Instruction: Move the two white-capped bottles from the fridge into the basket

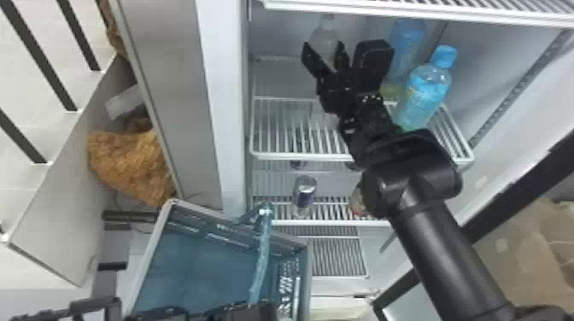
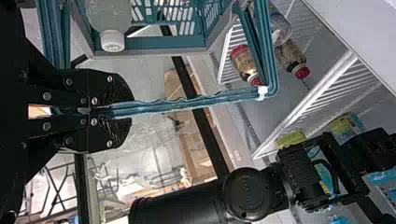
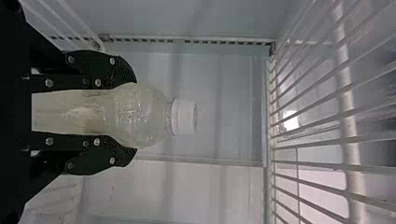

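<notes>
We are seeing the right gripper clamped on a white-capped bottle, upright between its fingers, inside the fridge; farther out, we are finding another white-capped bottle in the basket, its handle pinched by the left gripper.

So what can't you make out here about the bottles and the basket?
- Base of the white-capped bottle in the right gripper: right wrist view, hidden by the gripper's body.
- Lower end of the other white-capped bottle: left wrist view, cut off by the edge.
- Near end of the basket: head view, behind the left arm and past the bottom edge.
</notes>
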Controlling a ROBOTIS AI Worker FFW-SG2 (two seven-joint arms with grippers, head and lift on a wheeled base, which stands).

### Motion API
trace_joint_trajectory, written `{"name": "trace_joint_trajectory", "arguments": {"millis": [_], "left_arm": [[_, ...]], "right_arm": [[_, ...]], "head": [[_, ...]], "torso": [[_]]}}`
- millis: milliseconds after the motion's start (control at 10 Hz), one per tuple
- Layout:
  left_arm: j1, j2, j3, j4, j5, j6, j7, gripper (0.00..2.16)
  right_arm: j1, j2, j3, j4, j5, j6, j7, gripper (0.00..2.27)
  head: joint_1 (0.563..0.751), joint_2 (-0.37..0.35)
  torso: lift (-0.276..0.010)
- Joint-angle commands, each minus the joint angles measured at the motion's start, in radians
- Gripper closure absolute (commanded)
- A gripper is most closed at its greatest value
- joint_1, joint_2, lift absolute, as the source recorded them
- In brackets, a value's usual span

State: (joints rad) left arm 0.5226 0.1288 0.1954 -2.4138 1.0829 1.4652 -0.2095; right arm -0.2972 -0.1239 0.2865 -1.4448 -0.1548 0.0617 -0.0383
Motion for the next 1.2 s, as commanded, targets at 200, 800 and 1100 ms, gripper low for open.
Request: {"name": "trace_joint_trajectory", "arguments": {"millis": [200,800,1100], "left_arm": [[0.0,0.0,0.002,0.0,0.004,0.002,-0.002,1.21],[0.005,-0.003,0.006,-0.002,0.002,0.005,-0.004,1.21],[0.005,-0.005,0.008,-0.002,0.002,0.005,-0.007,1.21]], "right_arm": [[0.079,-0.016,0.005,-0.157,-0.027,0.051,0.001,0.9],[0.231,-0.071,-0.015,-0.429,-0.079,0.184,0.026,0.9],[0.314,-0.094,-0.021,-0.552,-0.106,0.218,0.031,0.9]], "head": [[0.695,-0.097],[0.695,-0.083],[0.695,-0.09]], "torso": [[0.0],[0.0],[0.0]]}}
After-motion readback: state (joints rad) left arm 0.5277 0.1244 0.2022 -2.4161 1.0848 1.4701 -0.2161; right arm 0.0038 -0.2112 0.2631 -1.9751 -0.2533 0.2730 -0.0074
